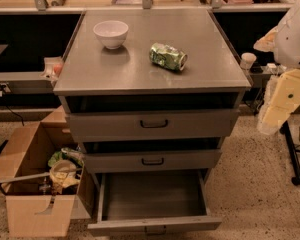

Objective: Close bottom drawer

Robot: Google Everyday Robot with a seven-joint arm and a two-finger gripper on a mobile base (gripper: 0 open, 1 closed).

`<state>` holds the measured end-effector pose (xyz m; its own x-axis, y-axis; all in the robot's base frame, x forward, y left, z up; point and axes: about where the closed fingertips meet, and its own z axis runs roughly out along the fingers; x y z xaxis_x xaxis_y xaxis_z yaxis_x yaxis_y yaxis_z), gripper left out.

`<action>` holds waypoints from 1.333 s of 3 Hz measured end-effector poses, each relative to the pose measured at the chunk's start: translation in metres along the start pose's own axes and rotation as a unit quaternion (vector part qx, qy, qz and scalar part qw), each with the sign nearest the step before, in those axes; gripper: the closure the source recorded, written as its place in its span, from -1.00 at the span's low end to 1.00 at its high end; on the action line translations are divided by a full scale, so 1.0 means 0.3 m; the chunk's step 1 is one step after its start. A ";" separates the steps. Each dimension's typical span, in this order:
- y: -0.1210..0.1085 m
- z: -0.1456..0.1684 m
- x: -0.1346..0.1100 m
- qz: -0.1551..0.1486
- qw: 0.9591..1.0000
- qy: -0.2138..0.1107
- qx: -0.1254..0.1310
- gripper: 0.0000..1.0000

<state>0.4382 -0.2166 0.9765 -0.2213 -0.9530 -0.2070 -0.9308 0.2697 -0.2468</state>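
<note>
The bottom drawer (pixel 153 196) of the grey metal cabinet (pixel 150 64) is pulled far out toward me. Its plain grey floor is bare, and its low front panel (pixel 155 225) with a small dark handle sits at the lower edge of the view. The middle drawer front (pixel 152 160) and the tallest drawer front (pixel 152 125) above it each stand out a little, with dark gaps over them. My gripper (pixel 270 121) hangs on the white and cream arm at the right edge. It is beside the cabinet's right side, higher than the drawers and apart from all of them.
A white bowl (pixel 111 33) and a crushed green can (pixel 168 56) lie on the cabinet top. An open cardboard box (pixel 37 194) of rubbish stands close to the drawer's left side. A black wheeled stand leg (pixel 292 159) is on the speckled floor at the right.
</note>
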 end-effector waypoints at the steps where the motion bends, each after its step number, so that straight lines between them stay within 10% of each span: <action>1: 0.000 0.000 0.000 0.000 1.000 0.000 0.000 -1.00; 4: 0.195 0.568 0.074 -0.075 0.990 0.001 -0.117 -1.00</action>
<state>0.4285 -0.1983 0.7962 -0.0751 -0.9802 -0.1833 -0.9952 0.0853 -0.0484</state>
